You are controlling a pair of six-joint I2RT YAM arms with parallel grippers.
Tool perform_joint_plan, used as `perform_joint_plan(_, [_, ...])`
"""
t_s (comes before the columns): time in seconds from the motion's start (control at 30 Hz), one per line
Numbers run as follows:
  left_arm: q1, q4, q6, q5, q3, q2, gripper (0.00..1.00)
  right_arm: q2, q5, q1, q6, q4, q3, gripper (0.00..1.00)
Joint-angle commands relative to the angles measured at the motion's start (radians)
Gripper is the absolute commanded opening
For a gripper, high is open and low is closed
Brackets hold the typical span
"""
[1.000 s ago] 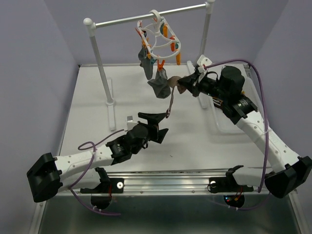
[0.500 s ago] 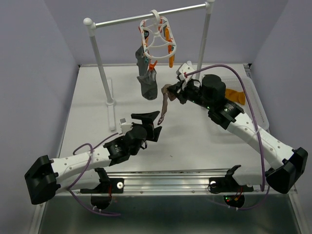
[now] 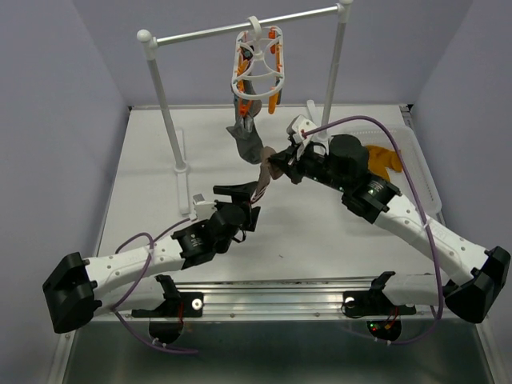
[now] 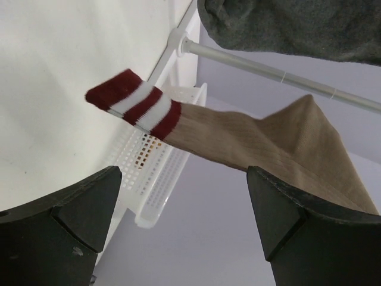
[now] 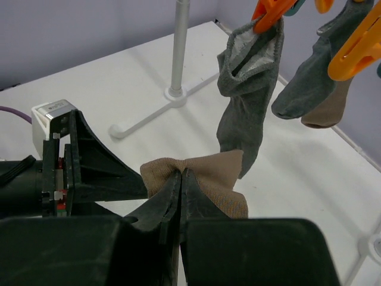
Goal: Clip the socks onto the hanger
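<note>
Unclipped, the tan sock with a red-and-white striped cuff [image 4: 250,149] hangs low over the bench [image 3: 152,200]. The right gripper [image 5: 180,179], jaws closed on its plain end, has drawn back and down from the hanger [image 3: 258,70] within the last second. The hanger has swung nearly edge-on beneath the rack [image 3: 164,104]. The left gripper [image 4: 181,176] waits with jaws spread wide on either side of the cuff, so a re-grip seems likely before another try.

The count: one sock held, two grey socks [image 5: 247,89] in orange clips, a brownish toe behind them that may be a third, and one mustard sock [image 3: 384,158] in the white basket [image 3: 420,172].
</note>
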Motion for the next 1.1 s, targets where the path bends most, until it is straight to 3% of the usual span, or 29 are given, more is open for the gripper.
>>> perform_joint_plan(0.0, [-0.001,-0.082,-0.470,-0.083,0.077,0.022,0.99,-0.056,-0.043,0.009,0.051,0.063,-0.001,0.01])
perform_joint_plan(0.17, [0.005,-0.055,-0.533,-0.105,0.060,0.041,0.99,-0.083,-0.074,0.009,0.069,0.055,-0.009,0.01])
perform_joint_plan(0.33, [0.015,-0.021,-0.497,-0.114,0.108,0.086,0.99,-0.084,-0.146,0.009,0.104,0.032,-0.020,0.01])
perform_joint_plan(0.7, [0.021,0.132,-0.392,-0.019,0.122,0.136,0.99,-0.102,-0.099,0.009,0.107,0.063,-0.049,0.01])
perform_joint_plan(1.07, [0.021,0.134,-0.340,0.075,0.143,0.189,0.84,-0.105,-0.071,0.009,0.078,0.109,-0.041,0.01])
